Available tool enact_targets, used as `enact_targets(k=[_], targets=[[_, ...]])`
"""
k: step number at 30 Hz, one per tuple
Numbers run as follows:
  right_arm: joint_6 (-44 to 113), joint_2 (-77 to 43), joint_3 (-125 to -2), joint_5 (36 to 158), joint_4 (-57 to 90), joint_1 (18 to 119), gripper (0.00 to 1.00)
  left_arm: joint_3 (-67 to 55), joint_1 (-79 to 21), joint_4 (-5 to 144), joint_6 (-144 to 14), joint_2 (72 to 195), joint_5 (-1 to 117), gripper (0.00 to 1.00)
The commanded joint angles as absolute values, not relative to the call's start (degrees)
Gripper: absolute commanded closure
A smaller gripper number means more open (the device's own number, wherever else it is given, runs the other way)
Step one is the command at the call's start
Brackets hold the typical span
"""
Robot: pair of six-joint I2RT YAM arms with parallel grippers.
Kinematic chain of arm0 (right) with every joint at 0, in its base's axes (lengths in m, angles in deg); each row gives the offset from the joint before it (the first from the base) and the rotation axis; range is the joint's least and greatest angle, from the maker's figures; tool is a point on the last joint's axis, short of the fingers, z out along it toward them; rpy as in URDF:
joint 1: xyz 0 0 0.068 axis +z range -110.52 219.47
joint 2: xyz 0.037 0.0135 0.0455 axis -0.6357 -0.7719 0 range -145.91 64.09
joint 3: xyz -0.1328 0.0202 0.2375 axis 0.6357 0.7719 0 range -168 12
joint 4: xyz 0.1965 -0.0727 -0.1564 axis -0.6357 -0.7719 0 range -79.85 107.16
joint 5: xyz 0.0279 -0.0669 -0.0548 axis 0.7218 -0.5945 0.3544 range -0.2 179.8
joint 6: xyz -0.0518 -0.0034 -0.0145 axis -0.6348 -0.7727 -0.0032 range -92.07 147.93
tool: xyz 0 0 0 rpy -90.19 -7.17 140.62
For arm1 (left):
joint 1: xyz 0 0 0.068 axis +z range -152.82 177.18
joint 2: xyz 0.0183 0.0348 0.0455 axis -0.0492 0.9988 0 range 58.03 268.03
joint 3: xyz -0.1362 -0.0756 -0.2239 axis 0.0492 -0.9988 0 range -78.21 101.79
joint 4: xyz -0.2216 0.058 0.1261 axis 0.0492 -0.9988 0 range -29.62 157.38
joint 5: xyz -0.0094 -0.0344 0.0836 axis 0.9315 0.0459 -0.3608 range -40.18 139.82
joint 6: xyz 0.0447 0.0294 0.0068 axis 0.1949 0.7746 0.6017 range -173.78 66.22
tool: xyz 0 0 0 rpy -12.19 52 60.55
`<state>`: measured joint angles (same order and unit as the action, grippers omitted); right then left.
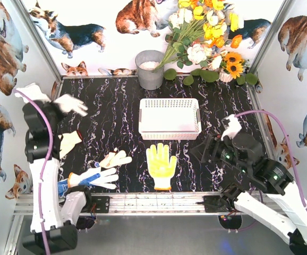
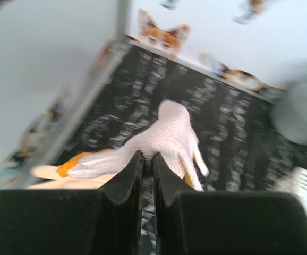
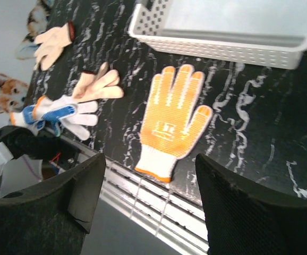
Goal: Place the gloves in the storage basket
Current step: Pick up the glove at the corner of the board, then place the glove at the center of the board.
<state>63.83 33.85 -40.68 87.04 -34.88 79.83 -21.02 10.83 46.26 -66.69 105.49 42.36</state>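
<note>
My left gripper (image 1: 59,108) is shut on a cream-white glove (image 1: 73,103) with an orange cuff and holds it up over the table's left side. In the left wrist view that glove (image 2: 164,133) hangs from the pinched jaws (image 2: 148,159). On the table lie a cream glove (image 1: 68,142), a second cream glove (image 1: 115,158), a blue-dotted glove (image 1: 90,178) and a yellow-palmed glove (image 1: 161,164). The white storage basket (image 1: 169,131) stands at the middle. My right gripper (image 1: 201,149) is open to the right of the yellow glove (image 3: 175,117), above the front edge, holding nothing (image 3: 149,164).
A grey metal bucket (image 1: 150,69) and a bunch of flowers (image 1: 206,37) stand at the back behind the basket (image 3: 222,50). Printed walls close in both sides. An aluminium rail (image 1: 153,203) runs along the near edge.
</note>
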Motion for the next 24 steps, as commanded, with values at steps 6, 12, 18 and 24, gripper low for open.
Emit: enact_targets(k=[6, 12, 18, 24], targets=[[60.42, 25.49, -38.98, 103.58, -11.84, 79.77, 0.24, -13.84, -3.35, 29.60, -87.07, 112.07, 65.33, 1.00], [57.43, 19.87, -38.87, 102.17, -4.57, 83.93, 0.19, -15.93, -7.13, 30.39, -96.70, 110.88, 75.05, 1.00], [50.70, 13.66, -41.48, 90.78, -4.47, 92.58, 0.14, -20.81, -14.62, 37.81, -106.72, 109.01, 79.34, 1.00], [47.91, 7.22, -42.33, 85.80, -4.11, 95.81, 0.10, -20.93, -24.67, 38.63, -109.14, 110.68, 76.93, 1.00]])
